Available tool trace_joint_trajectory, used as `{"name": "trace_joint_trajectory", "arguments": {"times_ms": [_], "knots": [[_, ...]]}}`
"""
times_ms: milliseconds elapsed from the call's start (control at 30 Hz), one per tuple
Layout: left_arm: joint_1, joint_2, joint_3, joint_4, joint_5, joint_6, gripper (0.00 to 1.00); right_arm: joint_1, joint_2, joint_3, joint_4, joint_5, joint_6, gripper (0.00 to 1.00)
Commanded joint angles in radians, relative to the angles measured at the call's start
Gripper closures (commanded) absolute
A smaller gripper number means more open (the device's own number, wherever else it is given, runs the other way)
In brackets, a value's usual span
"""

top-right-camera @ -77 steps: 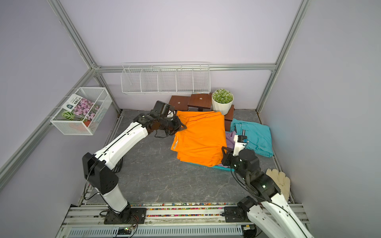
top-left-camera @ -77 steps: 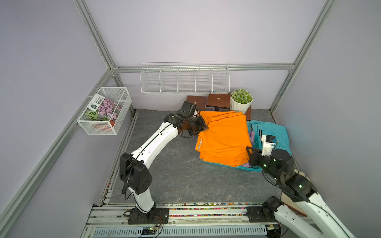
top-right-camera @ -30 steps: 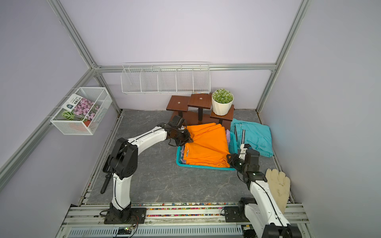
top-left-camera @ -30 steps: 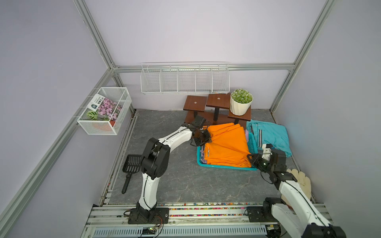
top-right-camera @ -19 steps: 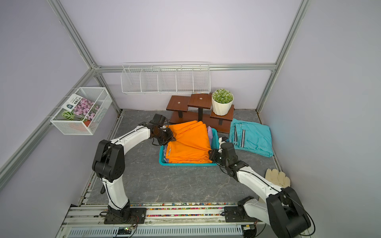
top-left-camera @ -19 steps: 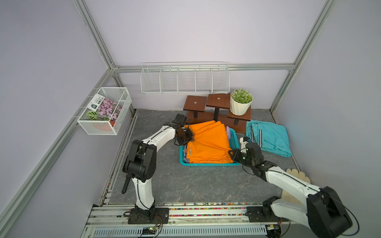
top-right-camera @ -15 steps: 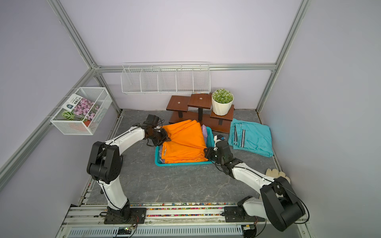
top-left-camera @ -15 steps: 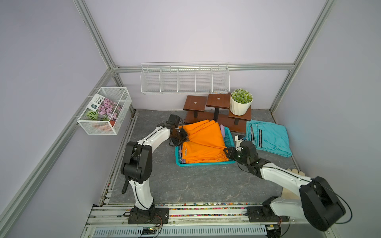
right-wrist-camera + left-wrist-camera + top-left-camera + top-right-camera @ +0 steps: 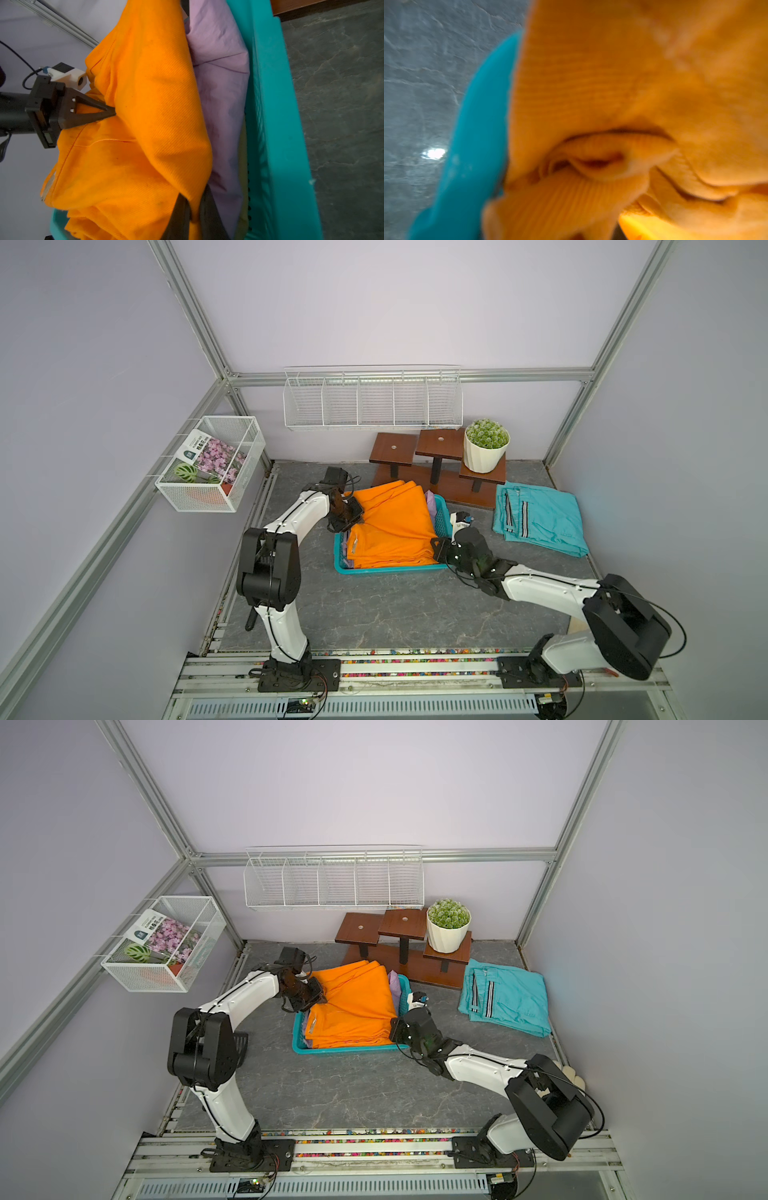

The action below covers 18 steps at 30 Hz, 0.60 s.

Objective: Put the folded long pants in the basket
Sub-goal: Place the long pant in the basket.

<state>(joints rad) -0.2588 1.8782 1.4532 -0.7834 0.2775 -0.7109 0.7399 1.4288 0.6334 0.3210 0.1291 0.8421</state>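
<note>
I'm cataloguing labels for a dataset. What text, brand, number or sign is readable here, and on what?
Print on the flower packet in the white wire box basket: a dark badge and text lines, too small to read.
Nothing else carries legible text.

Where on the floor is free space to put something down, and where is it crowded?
Free: the floor between the basket and the front rail; a small corner behind the left arm. Crowded: the basket, where the left hand and right hand grip the orange pants, and beside the wooden stand.

A robot lab cell: aluminium frame (image 9: 519, 375), plain lilac walls (image 9: 395, 302), mounting rail (image 9: 415, 668).
</note>
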Motion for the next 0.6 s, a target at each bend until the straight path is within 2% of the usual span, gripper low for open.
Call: {"name": "trace_joint_trajectory", "arguments": {"times_ms": [0,267,300,333,367,400,433,467,567], "knots": [[0.055,0.097,0.077,-0.013,-0.192,0.044,1.0,0.06,0.058,-0.02,-0.178,0.084,0.02,1.0],[0.098,0.205,0.182,-0.044,-0.161,0.057,1.0,0.105,0.151,0.05,-0.163,0.099,0.025,1.0],[0.099,0.206,0.197,-0.056,-0.169,0.057,1.0,0.105,0.147,0.058,-0.171,0.102,0.02,0.97],[0.099,0.199,0.205,-0.061,-0.175,0.057,0.9,0.105,0.134,0.063,-0.184,0.11,0.008,0.92],[0.098,0.178,0.198,-0.055,-0.173,0.057,0.69,0.105,0.114,0.07,-0.208,0.125,-0.004,0.86],[0.098,0.156,0.182,-0.039,-0.162,0.055,0.42,0.105,0.091,0.078,-0.236,0.141,-0.016,0.81],[0.098,0.124,0.163,-0.02,-0.145,0.056,0.3,0.105,0.061,0.082,-0.26,0.159,-0.03,0.71],[0.098,0.091,0.143,-0.006,-0.129,0.056,0.23,0.105,0.028,0.084,-0.284,0.178,-0.037,0.62],[0.091,-0.002,0.117,-0.005,-0.096,0.051,0.21,0.105,-0.062,0.097,-0.352,0.219,-0.059,0.43]]}}
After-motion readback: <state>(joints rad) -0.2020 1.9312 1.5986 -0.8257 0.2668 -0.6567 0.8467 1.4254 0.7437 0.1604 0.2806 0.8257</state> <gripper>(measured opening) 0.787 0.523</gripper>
